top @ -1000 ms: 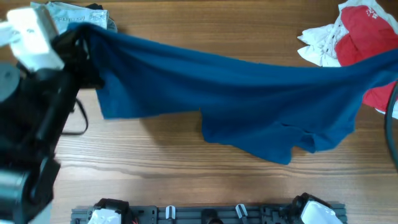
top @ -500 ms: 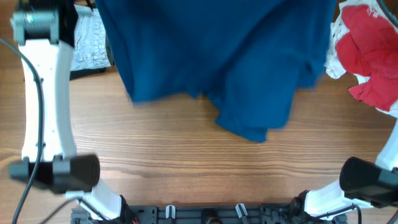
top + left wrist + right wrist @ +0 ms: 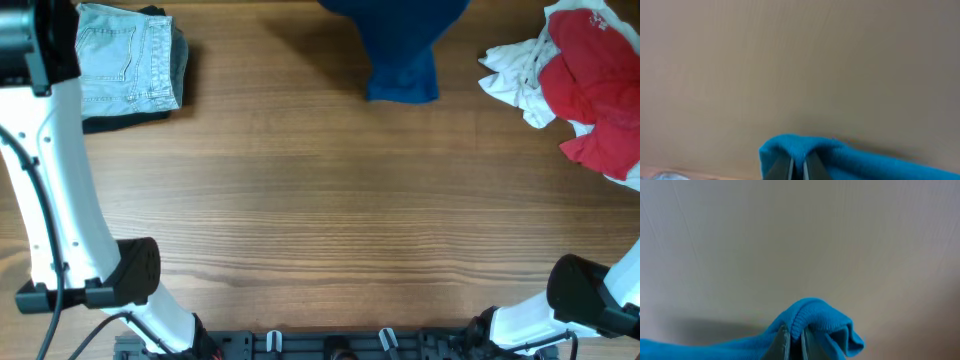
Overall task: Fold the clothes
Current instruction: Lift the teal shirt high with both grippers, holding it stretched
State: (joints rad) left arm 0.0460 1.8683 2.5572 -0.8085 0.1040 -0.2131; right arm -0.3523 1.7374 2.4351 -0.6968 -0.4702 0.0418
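Blue shirt (image 3: pixel 400 50) hangs lengthwise, tip down, at the table's (image 3: pixel 320 220) far edge, with left gripper (image 3: pixel 799 166) and right gripper (image 3: pixel 795 343) each clamped on it; one folded jeans (image 3: pixel 125 60), one red-and-white heap (image 3: pixel 585 85).

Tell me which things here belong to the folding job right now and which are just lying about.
In the job: blue shirt, held up at the far side; left hand and right hand, each shut on its cloth.
Lying about: folded jeans, far left; heap of red and white clothes, far right; both on the table.
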